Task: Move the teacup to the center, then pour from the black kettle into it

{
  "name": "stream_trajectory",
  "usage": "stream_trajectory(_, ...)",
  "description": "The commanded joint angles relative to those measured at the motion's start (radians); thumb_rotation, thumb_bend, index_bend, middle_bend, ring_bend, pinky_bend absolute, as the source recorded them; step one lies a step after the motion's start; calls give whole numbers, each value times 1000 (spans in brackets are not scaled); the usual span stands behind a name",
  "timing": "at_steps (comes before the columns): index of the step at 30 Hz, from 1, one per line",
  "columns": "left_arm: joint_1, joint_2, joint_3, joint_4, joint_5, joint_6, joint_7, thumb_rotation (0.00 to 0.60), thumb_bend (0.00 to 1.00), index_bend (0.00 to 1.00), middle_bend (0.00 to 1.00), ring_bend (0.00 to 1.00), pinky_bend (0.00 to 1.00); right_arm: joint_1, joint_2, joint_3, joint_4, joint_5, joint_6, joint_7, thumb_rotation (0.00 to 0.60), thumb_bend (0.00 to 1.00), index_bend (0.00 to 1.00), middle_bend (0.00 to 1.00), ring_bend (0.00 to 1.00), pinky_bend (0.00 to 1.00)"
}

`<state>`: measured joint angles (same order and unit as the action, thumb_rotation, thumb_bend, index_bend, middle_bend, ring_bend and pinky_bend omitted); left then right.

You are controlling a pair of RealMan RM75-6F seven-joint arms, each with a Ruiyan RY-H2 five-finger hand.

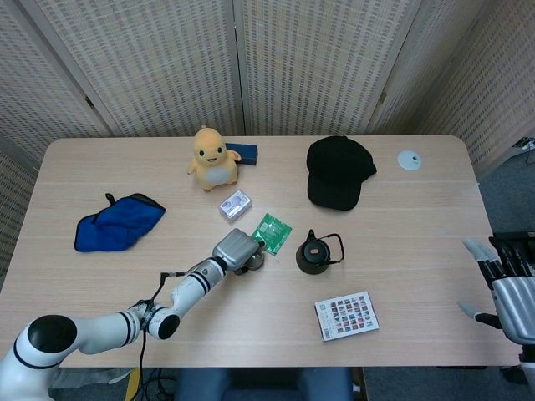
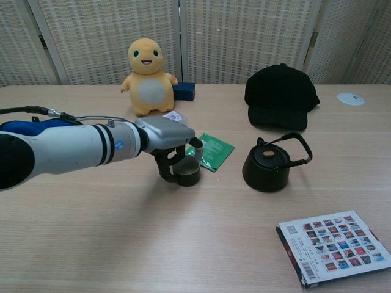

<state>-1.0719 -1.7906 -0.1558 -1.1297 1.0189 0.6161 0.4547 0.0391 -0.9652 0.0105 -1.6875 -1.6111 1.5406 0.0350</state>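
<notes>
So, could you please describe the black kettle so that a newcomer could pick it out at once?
Find the black cap at the table's far right-centre and come straight toward the near edge. The kettle stands there, between the green packet and the picture card. It alone is squat and round, with a lid knob and an arched handle.

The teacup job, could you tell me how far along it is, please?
Done: the teacup is grasped and carried over beside the green packet. In hand: the left hand holds the teacup near the table's middle, beside the green packet. Left: release it, then pour from the black kettle, which sits untouched; the right hand is open at the edge.
</notes>
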Motion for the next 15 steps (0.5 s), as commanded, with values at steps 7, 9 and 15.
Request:
stream_trajectory(7, -11, -2, 6, 4, -20, 8, 7, 600, 296, 257, 758, 889, 885, -7, 1, -1, 4, 0, 8, 4, 600, 59, 40, 163, 0, 0)
stream_trajectory(9, -10, 5, 10, -7, -20, 14, 11, 600, 295, 201, 758, 888, 885, -7, 0, 0, 5, -1, 8, 4, 600, 59, 40, 163, 0, 0)
stream_trajectory(15, -2, 35, 21, -55, -27, 40, 23, 600, 295, 126, 758, 885, 885, -7, -2, 2, 2, -8, 12, 2, 600, 58, 40, 169, 0, 0)
